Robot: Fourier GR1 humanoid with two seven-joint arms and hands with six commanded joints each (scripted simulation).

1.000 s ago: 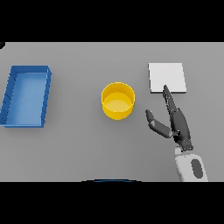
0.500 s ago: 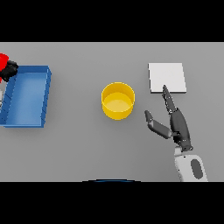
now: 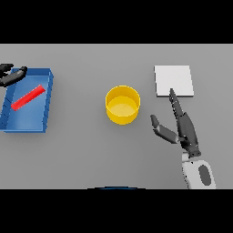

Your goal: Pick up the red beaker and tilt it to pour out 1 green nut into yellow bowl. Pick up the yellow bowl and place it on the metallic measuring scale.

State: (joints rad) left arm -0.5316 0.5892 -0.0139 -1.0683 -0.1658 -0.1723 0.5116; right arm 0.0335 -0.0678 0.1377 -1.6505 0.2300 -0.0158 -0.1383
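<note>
The yellow bowl point(image 3: 123, 105) stands upright mid-table, and I can make out nothing inside it. The red beaker point(image 3: 27, 98) shows as a slanted red bar inside the blue tray point(image 3: 47, 102) at the left. My left hand point(image 3: 11, 76) hovers over the tray's far left corner, fingers stretched out and apart from the beaker. The pale square scale point(image 3: 173, 80) lies at the right rear. My right hand point(image 3: 184, 128) is open just right of the bowl, thumb pointing toward it and fingertips reaching the scale's near edge. No green nut is visible.
The blue tray takes up the left side of the grey table. Bare grey surface runs between the tray and the bowl and along the front edge.
The red beaker, at the left edge with my left hand half a second ago, now lies in the blue tray, released. My right hand barely shifted.
</note>
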